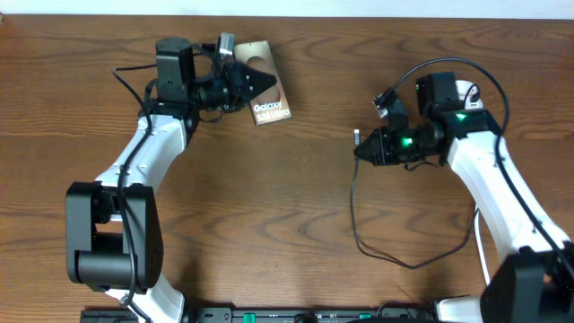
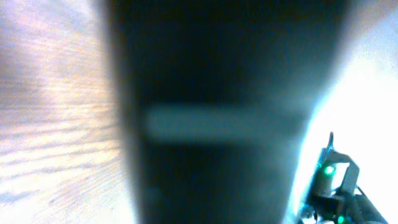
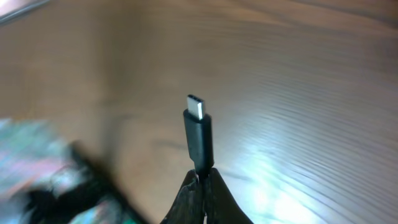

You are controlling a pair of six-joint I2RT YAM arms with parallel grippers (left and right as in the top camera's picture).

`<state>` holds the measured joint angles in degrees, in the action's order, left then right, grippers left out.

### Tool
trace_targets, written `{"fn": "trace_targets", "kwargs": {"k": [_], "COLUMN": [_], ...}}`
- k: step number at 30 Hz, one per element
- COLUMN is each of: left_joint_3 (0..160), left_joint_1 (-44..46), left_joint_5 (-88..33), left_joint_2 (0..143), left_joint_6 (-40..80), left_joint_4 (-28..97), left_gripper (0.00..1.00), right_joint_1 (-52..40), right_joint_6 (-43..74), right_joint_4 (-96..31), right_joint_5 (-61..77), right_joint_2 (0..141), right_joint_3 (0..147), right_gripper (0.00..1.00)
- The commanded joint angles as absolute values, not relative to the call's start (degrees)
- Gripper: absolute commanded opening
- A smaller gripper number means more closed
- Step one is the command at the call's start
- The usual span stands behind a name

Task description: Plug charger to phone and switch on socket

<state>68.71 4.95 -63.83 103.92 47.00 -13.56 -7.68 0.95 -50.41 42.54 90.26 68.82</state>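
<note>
The phone (image 1: pixel 269 100), bronze-brown with white "Galaxy" text, is at the back left of the table, with my left gripper (image 1: pixel 254 82) shut on its middle. In the left wrist view the phone (image 2: pixel 217 124) is a dark blur filling the middle and hiding the fingers. My right gripper (image 1: pixel 362 144) is shut on the charger's small black plug (image 1: pixel 356 137), right of centre. Up close, the charger plug (image 3: pixel 199 134) sticks up from the shut gripper (image 3: pixel 202 176), its metal tip bare. The thin black cable (image 1: pixel 395 256) loops down toward the front. The socket is out of view.
The wooden table (image 1: pixel 269 215) spreads between the two arms. The left arm's base (image 1: pixel 188 318) stands at the front left, the right arm's white link (image 1: pixel 502 179) at the right. A blurred dark shape (image 3: pixel 56 186) sits low left in the right wrist view.
</note>
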Motion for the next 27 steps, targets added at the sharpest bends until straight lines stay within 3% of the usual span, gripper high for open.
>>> {"fn": "trace_targets", "kwargs": {"k": [1,7,14,27], "left_joint_3": [70.24,70.24,70.24,70.24], "left_joint_1": [7.05,11.55,14.81,17.10], "left_joint_5": [-66.63,-66.63,-67.37,-70.11], "left_joint_2": [102.06,102.06,102.06,102.06], "left_joint_6": [55.42,62.89,64.86,72.75], "left_joint_4": [-21.63,-33.58,-33.98,-45.56], "left_gripper": [0.07,0.07,0.07,0.08], "right_joint_1": [-7.35,-7.09,-6.42,-6.46], "right_joint_6": [-12.08,-18.46,-16.38,-10.74], "right_joint_4": [-50.35,-44.38,-41.85,-38.09], "right_joint_5": [64.71,82.04,83.35,85.71], "right_joint_2": [88.49,88.51,88.51,88.51], "right_joint_3": [65.73,61.82,61.69,61.69], "right_gripper": [0.01,0.01,0.01,0.01]}}
